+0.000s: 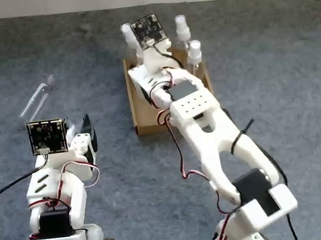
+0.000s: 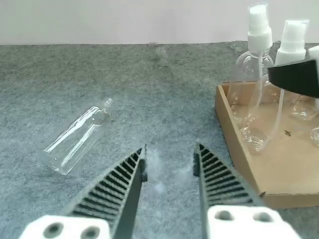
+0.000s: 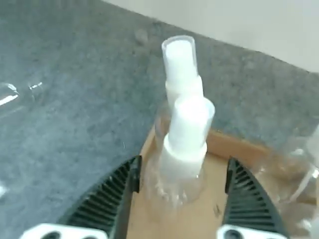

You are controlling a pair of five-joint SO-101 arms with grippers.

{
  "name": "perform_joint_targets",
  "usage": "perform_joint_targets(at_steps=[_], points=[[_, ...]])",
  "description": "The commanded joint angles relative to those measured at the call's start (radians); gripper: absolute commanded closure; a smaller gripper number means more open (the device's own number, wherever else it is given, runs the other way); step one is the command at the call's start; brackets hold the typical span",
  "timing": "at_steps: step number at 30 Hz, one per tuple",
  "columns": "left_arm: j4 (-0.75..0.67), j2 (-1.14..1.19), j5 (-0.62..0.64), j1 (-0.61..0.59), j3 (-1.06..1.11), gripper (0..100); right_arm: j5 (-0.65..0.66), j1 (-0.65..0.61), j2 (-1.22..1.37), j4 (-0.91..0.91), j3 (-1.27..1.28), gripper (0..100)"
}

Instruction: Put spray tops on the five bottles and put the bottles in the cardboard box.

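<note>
Right end effector (image 3: pixel 183 167) spread, near capped bottle (image 3: pixel 182 149), above cardboard box (image 3: pixel 202 219)

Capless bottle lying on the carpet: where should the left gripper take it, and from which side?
Probably mid-body, from above, closing across the width of the bottle. It lies on its side, and the straight wall gives more hold than the thin neck. The left gripper is only partly open, with the bottle ahead of it.

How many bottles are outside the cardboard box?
1. The bottle lies on its side on the carpet, ahead of the left gripper; the right arm may hide others.
</note>
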Motion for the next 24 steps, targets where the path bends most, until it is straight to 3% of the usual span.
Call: perform_joint_targets(at_steps=[1,8,14,20,24], points=[[-0.021,-0.001,0.009,-0.005,-0.005,89,0.008,-0.019,-0.128,0.096,-0.062,78.9],[-0.021,-0.001,0.009,-0.005,-0.005,89,0.006,-0.051,-0.357,0.286,-0.05,79.5],[-0.021,-0.001,0.009,-0.005,-0.007,89,0.012,-0.045,-0.481,0.509,-0.028,97.3],[-0.023,-0.001,0.008,-0.005,-0.016,89,0.012,-0.038,-0.625,0.613,0.211,99.4],[-0.005,0.012,-0.014,-0.03,-0.074,89,0.048,0.07,-0.786,0.616,0.415,99.4]])
